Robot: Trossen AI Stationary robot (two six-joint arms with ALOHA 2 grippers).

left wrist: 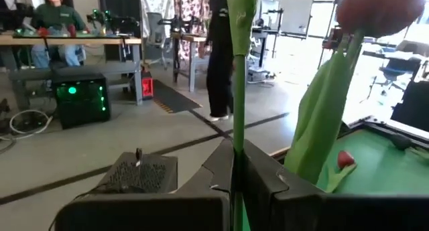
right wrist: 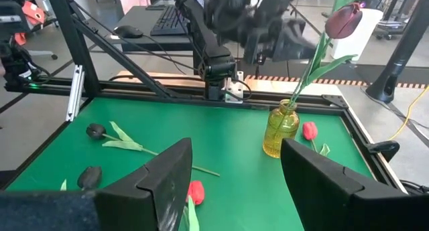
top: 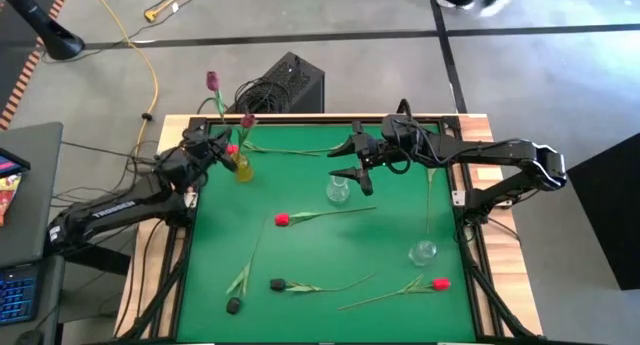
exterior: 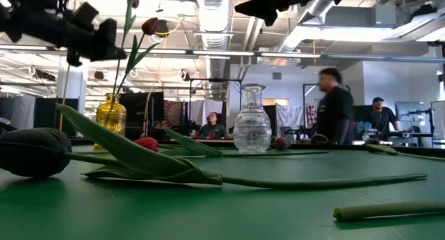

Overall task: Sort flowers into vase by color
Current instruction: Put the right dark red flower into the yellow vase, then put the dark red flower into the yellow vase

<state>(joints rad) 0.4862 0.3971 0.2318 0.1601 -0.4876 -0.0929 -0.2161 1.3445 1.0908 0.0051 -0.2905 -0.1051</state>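
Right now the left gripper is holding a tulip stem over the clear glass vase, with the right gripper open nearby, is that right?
Not quite: the left gripper holds the tulip stem over the yellow vase, as the high view shows. The right gripper is indeed open nearby.

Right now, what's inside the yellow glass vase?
Yellow glass vase holds one pink-maroon tulip, stem slanting out of the neck. The left gripper is shut on a second green stem; whether that stem reaches the vase is hidden.
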